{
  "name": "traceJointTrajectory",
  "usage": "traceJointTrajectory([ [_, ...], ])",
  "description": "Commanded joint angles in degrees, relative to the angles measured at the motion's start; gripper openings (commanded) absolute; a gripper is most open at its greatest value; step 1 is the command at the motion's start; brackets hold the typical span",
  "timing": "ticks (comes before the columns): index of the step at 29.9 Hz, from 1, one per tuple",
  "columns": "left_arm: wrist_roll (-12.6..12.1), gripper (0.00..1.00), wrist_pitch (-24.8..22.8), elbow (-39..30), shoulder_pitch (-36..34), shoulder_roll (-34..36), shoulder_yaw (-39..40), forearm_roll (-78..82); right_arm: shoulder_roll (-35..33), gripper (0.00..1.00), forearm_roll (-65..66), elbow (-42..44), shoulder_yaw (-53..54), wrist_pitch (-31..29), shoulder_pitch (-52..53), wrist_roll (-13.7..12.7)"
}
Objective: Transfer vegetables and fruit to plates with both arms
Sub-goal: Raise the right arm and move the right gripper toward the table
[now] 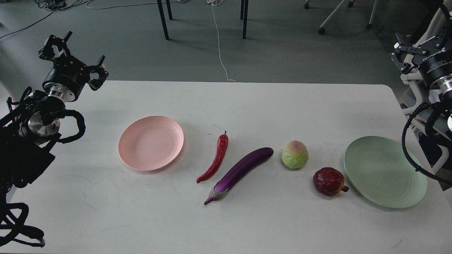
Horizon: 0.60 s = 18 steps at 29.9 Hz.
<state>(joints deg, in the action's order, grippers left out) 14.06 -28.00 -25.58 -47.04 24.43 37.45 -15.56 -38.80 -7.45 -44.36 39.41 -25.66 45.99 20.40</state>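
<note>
On the white table (pixel 247 106) lie a pale pink plate (pixel 151 143), a red chili pepper (pixel 215 159), a purple eggplant (pixel 241 172), a yellow-green fruit with a pink blush (pixel 295 154), a dark red fruit (pixel 328 181) and a mint green plate (pixel 385 171). Both plates hold nothing. My left gripper (pixel 75 56) is open and empty above the table's far left corner, well away from the pink plate. My right gripper (pixel 420 44) is open and empty at the far right, beyond the table's edge, above and behind the green plate.
Black cables loop from both arms; the right one (pixel 411 155) hangs over the green plate's right rim. Table legs (pixel 163 19), a white cord (pixel 219 42) and chair bases stand on the floor beyond the far edge.
</note>
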Motion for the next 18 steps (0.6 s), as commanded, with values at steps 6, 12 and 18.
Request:
traceJointTrajectory([
  [6,0.1,0.98,0.0,0.0,-0.2,0.1,0.4,0.0,-7.7,0.99,16.2,-10.1,-19.6,3.0,15.9,-0.6],
  [12,0.1,0.98,0.0,0.0,-0.2,0.5,0.5,0.0,-8.2,0.99,30.4,-15.7,-37.6,2.9,29.7,-0.6],
  [18,0.1,0.98,0.0,0.0,-0.2,1.3,0.7,-0.1,-4.9,0.99,41.3,-20.0,-58.6,2.9,46.5,-0.4],
])
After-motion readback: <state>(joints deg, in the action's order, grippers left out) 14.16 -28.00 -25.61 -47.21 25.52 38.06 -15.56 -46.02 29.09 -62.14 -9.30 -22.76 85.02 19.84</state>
